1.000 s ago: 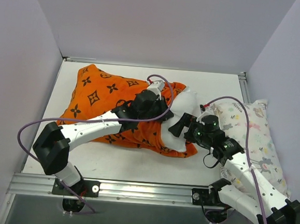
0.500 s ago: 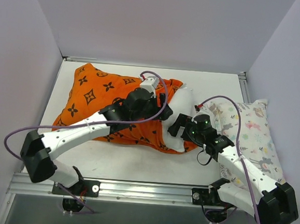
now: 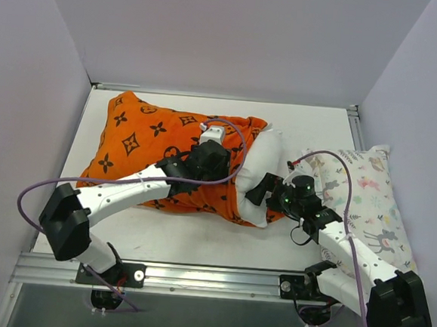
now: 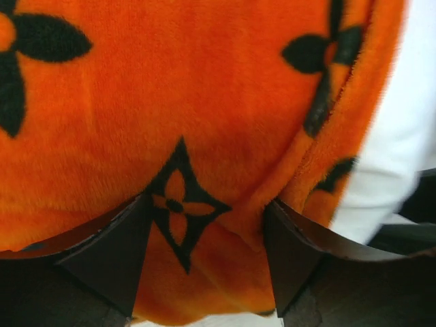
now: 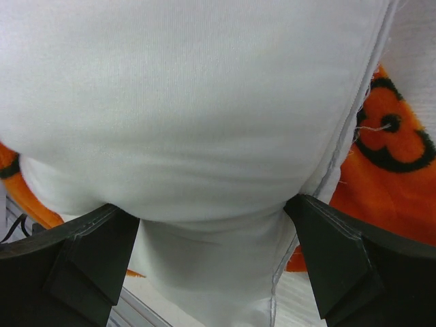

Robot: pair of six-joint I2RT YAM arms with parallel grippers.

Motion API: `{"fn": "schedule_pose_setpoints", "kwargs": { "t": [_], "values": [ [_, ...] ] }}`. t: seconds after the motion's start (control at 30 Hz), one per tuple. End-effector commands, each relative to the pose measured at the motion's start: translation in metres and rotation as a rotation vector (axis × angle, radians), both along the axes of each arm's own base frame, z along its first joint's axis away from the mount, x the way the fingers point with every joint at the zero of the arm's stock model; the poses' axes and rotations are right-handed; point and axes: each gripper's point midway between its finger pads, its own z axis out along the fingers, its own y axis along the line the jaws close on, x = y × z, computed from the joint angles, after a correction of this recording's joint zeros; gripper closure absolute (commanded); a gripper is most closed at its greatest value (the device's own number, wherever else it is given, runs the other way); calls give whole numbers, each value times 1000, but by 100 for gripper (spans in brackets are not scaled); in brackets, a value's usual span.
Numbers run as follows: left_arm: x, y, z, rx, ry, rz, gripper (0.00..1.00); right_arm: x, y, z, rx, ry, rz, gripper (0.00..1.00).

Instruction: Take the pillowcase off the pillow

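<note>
Pillowcase [image 3: 141, 138] of bright orange plush with black flower motifs lies left of the counter's [image 3: 197, 241] centre. The left claw [image 4: 208, 204], mostly spread, is closing on a fold of it. From its right end juts the plain white stuffed pillow [image 3: 264, 156], between the fingers of the wide-spread right claw [image 5: 212, 211].

You are looking at a plush bright orange pillowcase [image 3: 148, 146], printed with black flower motifs, lying rumpled across the white bench [image 3: 197, 238], a plain white stuffed pillow [image 3: 262, 163] bulging from its right-hand opening.
</note>
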Motion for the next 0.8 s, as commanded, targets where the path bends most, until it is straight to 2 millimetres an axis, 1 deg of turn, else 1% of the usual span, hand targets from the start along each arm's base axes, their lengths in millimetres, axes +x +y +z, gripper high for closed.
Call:
{"fn": "schedule_pose_setpoints", "kwargs": {
  "t": [0.0, 0.03, 0.07, 0.1, 0.17, 0.2, 0.23, 0.27, 0.3, 0.33, 0.37, 0.4, 0.43, 0.47, 0.53, 0.57, 0.63, 0.67, 0.7, 0.73, 0.77],
  "values": [
    [3, 10, -23, 68, 23, 21, 29, -4, 11, 6, 92, -42, 55, 0],
    [2, 11, -28, 73, 29, 24, 33, -5, 13, 9, 112, -53, 60, 0],
    [2, 12, -29, 73, 28, 26, 40, -4, 14, 10, 123, -58, 61, 0],
    [4, 11, -28, 63, 26, 26, 46, 0, 17, 10, 136, -70, 64, 0],
    [4, 9, -27, 51, 25, 21, 58, 0, 25, 12, 179, -60, 81, 0],
    [3, 8, -27, 49, 24, 16, 71, 5, 31, 12, 196, -68, 86, 0],
    [4, 7, -24, 42, 19, 14, 77, 9, 35, 17, 207, -79, 90, 0],
    [5, 6, -22, 38, 17, 14, 84, 11, 41, 21, 215, -84, 97, 4],
    [6, 6, -20, 41, 12, 7, 92, 15, 43, 20, 212, -76, 95, 18],
    [8, 7, -18, 43, 9, 11, 96, 17, 46, 24, 214, -79, 102, 31],
    [10, 9, -15, 45, 9, 15, 99, 23, 48, 34, 212, -86, 94, 48],
    [12, 12, -14, 52, 9, 21, 100, 25, 48, 41, 206, -95, 87, 87],
    [19, 21, -11, 53, 7, 41, 100, 33, 48, 59, 203, -125, 76, 100],
    [22, 26, -9, 57, 5, 51, 100, 29, 41, 54, 159, -83, 53, 100],
    [30, 44, -1, 59, -10, 84, 100, 33, 27, 74, 99, -147, 0, 100],
    [40, 63, 4, 63, -15, 127, 100, 33, 12, 87, 55, -166, -56, 100],
    [53, 89, 8, 84, -25, 186, 100, 32, -5, 102, 20, -186, -117, 100],
    [63, 114, 9, 99, -21, 251, 100, 27, -14, 108, -1, -171, -139, 100],
    [68, 127, 14, 106, -28, 277, 100, 25, -24, 121, -14, -205, -170, 100],
    [73, 140, 16, 113, -29, 306, 100, 25, -33, 127, -23, -215, -197, 100],
    [80, 163, 16, 126, -27, 366, 100, 20, -40, 129, -41, -201, -209, 100]
  ]
}}
